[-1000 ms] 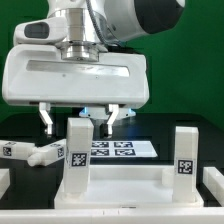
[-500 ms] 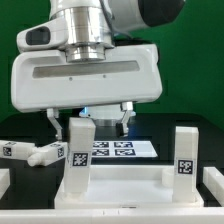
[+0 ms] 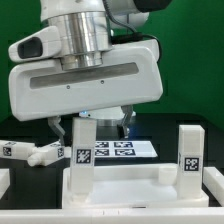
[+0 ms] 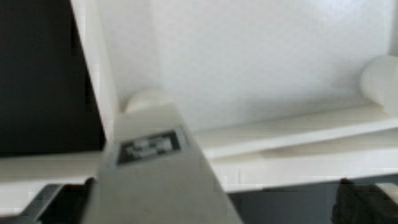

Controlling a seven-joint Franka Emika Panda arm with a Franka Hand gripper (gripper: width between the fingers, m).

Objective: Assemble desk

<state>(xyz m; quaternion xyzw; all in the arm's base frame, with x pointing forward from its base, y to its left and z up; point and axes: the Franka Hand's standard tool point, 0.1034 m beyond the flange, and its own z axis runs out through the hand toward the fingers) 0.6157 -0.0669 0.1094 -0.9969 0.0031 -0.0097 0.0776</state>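
The desk tabletop lies at the front with two white legs standing upright in it. The left leg carries a tag, and so does the right leg. My gripper is open and hangs over the top of the left leg, one finger on each side of it. In the wrist view the left leg rises toward the camera between the dark fingertips, close to one and well apart from the other. The tabletop lies below it.
Loose white legs lie on the black table at the exterior view's left. The marker board lies flat behind the desk. The arm's wide white hand body fills the upper middle of the exterior view.
My gripper has shifted toward the exterior view's right and a little lower, so its fingers now straddle the top of the left leg. It stays open.
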